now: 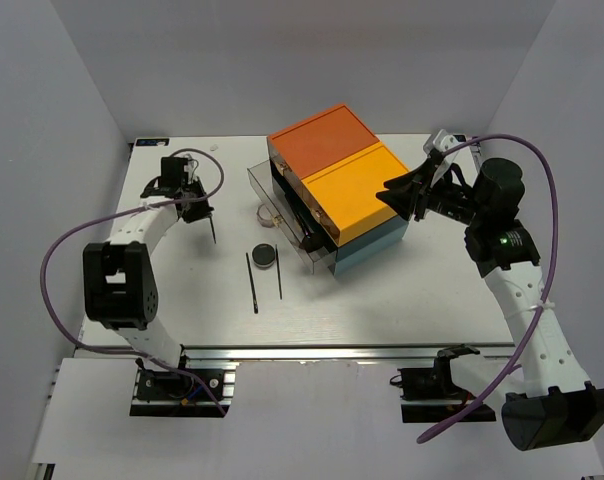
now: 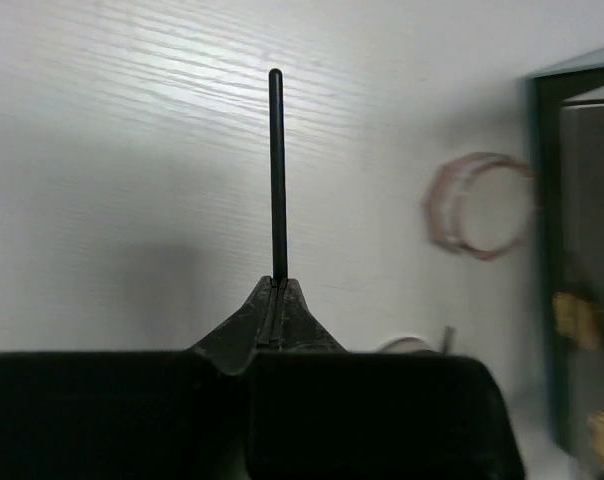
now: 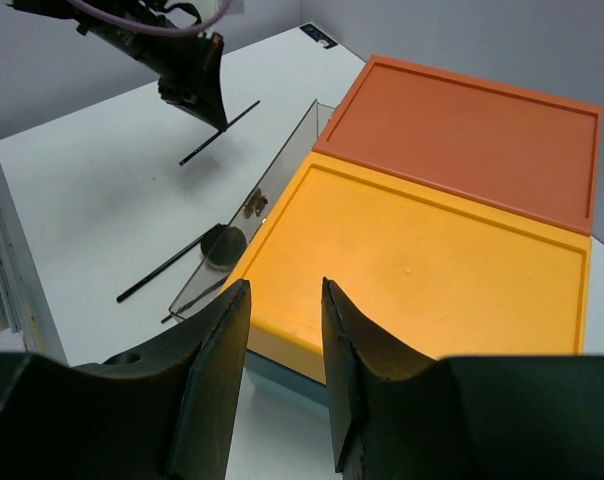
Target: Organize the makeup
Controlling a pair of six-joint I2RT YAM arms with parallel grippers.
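My left gripper (image 1: 204, 211) is shut on a thin black stick (image 1: 214, 230) and holds it over the table's left part; in the left wrist view the stick (image 2: 277, 170) juts straight out from the closed fingertips. Two more thin black sticks (image 1: 253, 283) lie on the table beside a round black compact (image 1: 265, 256). A round pinkish jar (image 1: 269, 213) sits by the open drawers and also shows in the left wrist view (image 2: 479, 205). My right gripper (image 3: 282, 300) is open and empty over the yellow lid (image 3: 432, 270). Sponges, tube and brush are not clearly seen.
The orange, yellow and teal drawer box (image 1: 347, 185) stands at centre back, with smoky clear drawers (image 1: 287, 225) pulled out to its left. The right wrist view shows the left gripper (image 3: 197, 95) and the compact (image 3: 222, 245) behind a drawer wall.
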